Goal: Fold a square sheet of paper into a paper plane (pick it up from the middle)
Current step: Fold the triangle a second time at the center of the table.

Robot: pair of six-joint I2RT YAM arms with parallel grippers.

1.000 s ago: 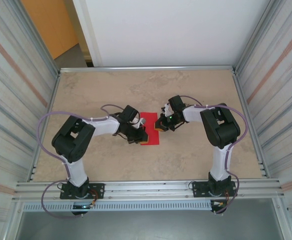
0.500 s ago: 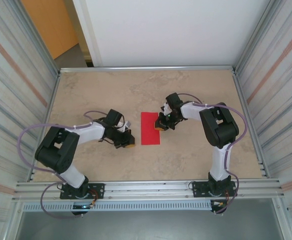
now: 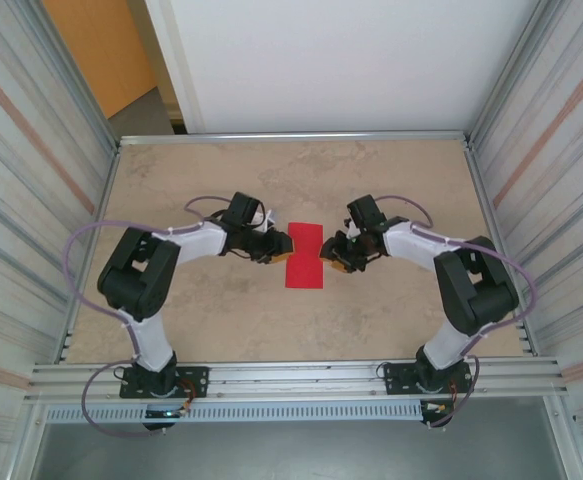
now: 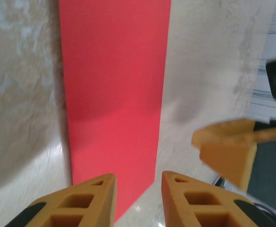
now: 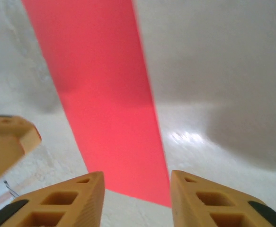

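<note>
The bright red sheet of paper (image 3: 304,255) lies flat on the table as a long narrow rectangle. My left gripper (image 3: 279,252) sits low at its left edge, open a little, with nothing between the fingers. In the left wrist view the paper (image 4: 114,94) stretches ahead of the left gripper (image 4: 138,194), and its near corner lies between the fingertips. My right gripper (image 3: 336,262) is at the paper's right edge, open and empty. In the right wrist view the paper's (image 5: 104,94) near end lies just ahead of the right gripper (image 5: 137,189).
The beige marble-look table (image 3: 391,190) is bounded by a metal rail at the near edge (image 3: 291,375) and corrugated walls left and right. The two grippers face each other across the paper, a finger of each showing in the other's wrist view.
Both grippers have gone from shut to open. The left arm swung out to the left, then came back to the paper's left edge. The right gripper rose and moved slightly right at the paper's right edge.
</note>
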